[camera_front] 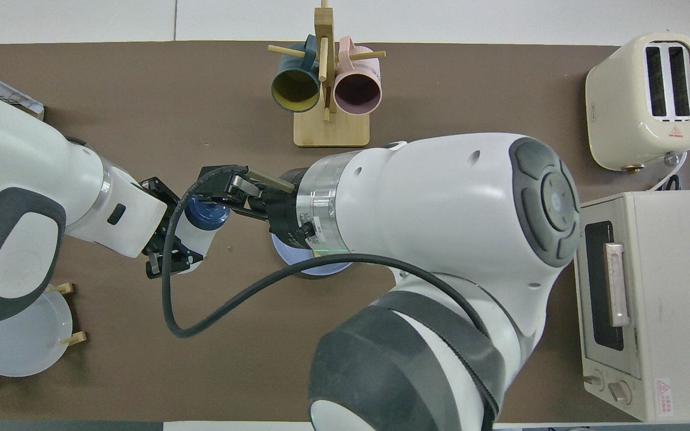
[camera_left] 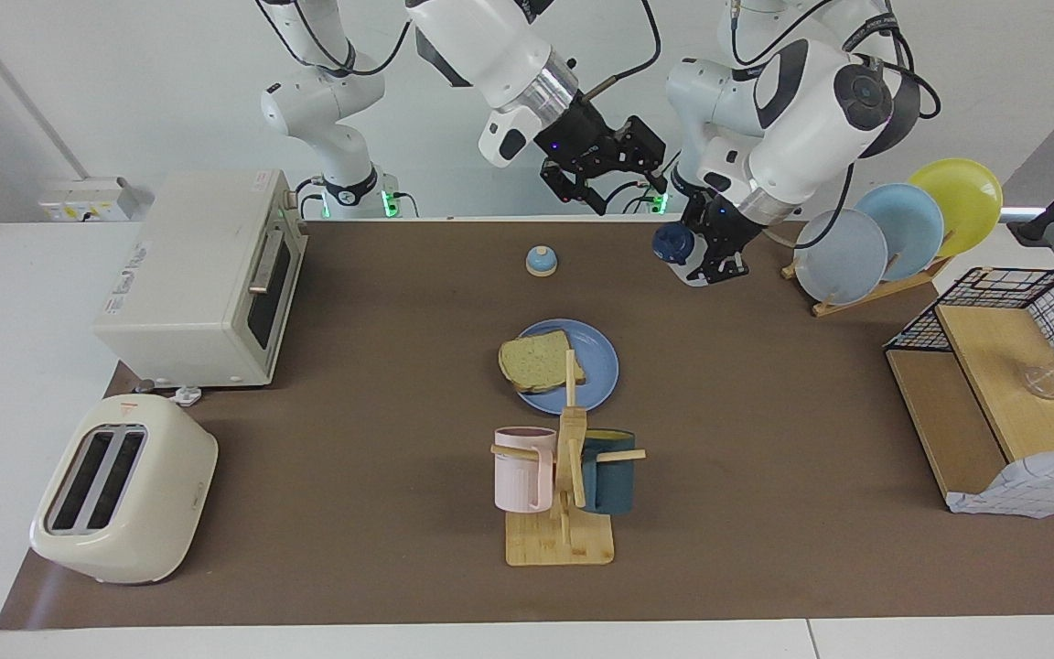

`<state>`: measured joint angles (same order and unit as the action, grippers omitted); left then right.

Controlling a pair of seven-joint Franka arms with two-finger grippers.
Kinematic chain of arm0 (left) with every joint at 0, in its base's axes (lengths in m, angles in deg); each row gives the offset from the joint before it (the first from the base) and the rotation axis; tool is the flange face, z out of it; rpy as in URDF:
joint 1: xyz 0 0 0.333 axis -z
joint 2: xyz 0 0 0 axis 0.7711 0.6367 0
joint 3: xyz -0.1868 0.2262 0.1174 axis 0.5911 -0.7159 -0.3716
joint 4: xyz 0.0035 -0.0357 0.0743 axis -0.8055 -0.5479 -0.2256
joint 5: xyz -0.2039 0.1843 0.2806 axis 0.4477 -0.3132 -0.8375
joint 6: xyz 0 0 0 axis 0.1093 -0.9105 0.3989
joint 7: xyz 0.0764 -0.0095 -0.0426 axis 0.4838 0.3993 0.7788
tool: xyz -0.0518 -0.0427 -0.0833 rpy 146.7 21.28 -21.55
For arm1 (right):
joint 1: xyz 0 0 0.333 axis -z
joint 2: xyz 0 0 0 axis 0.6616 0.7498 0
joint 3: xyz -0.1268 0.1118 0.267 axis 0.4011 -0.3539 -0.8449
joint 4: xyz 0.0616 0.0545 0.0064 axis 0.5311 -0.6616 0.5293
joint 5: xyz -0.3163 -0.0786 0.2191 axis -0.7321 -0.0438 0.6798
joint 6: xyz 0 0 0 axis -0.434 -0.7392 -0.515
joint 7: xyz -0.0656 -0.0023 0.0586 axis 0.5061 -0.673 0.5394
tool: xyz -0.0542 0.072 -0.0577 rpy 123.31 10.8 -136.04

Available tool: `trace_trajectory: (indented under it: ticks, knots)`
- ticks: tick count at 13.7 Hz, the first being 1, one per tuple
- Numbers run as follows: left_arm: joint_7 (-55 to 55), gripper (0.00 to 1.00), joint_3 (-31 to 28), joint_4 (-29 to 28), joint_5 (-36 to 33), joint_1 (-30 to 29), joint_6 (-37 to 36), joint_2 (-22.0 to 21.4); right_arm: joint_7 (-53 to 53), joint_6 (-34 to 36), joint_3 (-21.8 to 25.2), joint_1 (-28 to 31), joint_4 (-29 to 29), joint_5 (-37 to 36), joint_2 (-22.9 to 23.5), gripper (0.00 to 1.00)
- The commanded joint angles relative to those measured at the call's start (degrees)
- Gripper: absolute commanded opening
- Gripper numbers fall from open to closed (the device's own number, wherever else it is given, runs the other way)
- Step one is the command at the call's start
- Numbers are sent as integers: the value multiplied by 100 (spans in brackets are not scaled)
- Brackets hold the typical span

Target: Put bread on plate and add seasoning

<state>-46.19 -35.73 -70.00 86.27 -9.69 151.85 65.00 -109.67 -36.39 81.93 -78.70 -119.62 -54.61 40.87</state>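
while the left gripper (camera_left: 715, 252) clamps the small translucent white bottle with the navy cap (camera_left: 681, 247) aloft, tipped with its cap toward the right gripper (camera_left: 607, 174) — fingers spread, right beside it — the tan square toast (camera_left: 538, 361) lies on the round blue plate (camera_left: 600, 366), low and well apart from both.

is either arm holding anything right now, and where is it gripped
The left pincer holds the seasoning bottle by its translucent body, below the navy cap, raised off the table. The right pincer holds nothing.
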Motion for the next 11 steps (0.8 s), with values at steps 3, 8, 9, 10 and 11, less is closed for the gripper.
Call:
trace_trajectory:
  ticks: [3,8,9,10,11]
  knots:
    - [-218,0,39,-107,-83,28,73,-138,506,-50,-34,-209,39,-654,96,100]
    - [-1061,0,39,-107,-83,10,81,-138,533,-94,-25,-157,213,-874,139,93]
    - [-1176,0,39,-107,-83,10,81,-138,533,-102,-16,-87,241,-866,175,90]
    - [-1195,0,39,-107,-83,10,81,-138,524,-155,-25,-86,241,-840,175,87]
    - [-1203,0,39,-107,-83,10,81,-138,454,-320,-25,-139,250,-804,184,84]
